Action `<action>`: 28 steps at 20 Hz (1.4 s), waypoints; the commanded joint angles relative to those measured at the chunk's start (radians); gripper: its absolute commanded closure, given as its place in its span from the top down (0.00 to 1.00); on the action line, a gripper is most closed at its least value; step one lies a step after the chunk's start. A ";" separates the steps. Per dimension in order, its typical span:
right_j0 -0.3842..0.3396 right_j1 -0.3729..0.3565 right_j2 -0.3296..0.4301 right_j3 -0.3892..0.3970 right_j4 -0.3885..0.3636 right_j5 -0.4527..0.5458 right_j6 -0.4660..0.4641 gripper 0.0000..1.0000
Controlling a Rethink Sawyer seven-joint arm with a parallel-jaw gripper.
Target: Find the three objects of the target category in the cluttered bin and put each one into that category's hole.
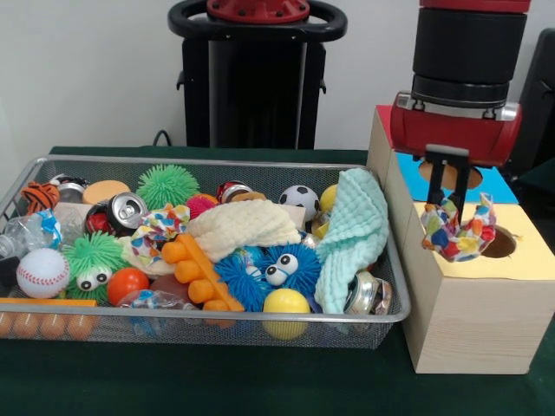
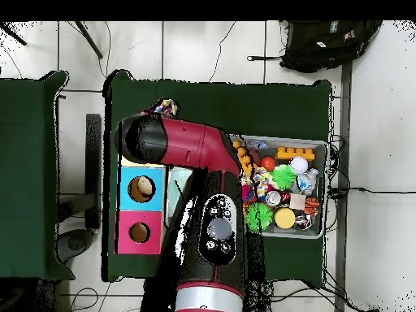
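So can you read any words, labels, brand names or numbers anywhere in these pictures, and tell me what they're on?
No text can be read in either view.
Cans in the bin: printing too blurred to read.
Wooden box: coloured panels only, no lettering.
Arm: round controls on it, no markings legible.

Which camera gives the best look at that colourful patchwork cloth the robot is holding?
The front view: the colourful cloth hangs from the gripper over the yellow hole of the wooden box. Overhead, only a scrap shows past the arm.
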 commanded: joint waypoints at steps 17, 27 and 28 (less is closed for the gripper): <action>0.040 0.044 -0.014 0.062 0.071 0.130 0.255 0.00; 0.039 0.032 0.004 0.158 0.100 0.067 0.232 0.00; 0.039 0.033 0.003 0.159 0.100 0.066 0.229 0.00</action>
